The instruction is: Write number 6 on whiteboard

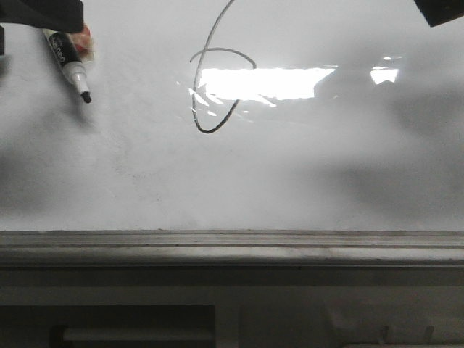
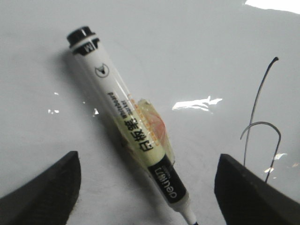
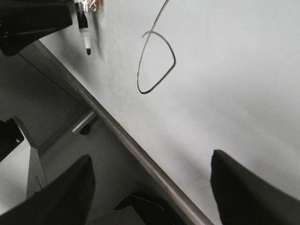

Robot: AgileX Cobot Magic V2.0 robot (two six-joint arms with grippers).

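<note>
The whiteboard (image 1: 304,167) fills the front view, with a bright glare patch in the middle. The number 6 (image 1: 205,132) is a thin dark stroke curving down into an oval loop; it also shows in the left wrist view (image 2: 255,105) and the right wrist view (image 3: 138,75). A white and black marker (image 1: 69,61) with a small clear-wrapped reddish item under its barrel lies against the board at the far left, uncapped tip toward the rail. My left gripper (image 2: 147,157) is open, its fingers wide on either side of the marker (image 2: 126,122) and apart from it. My right gripper (image 3: 152,157) is open and empty.
A grey metal tray rail (image 1: 232,246) runs along the board's near edge and shows in the right wrist view (image 3: 136,150). The left arm (image 1: 43,14) is at the top left corner, the right arm (image 1: 442,11) at the top right. Faint grey smudges mark the board.
</note>
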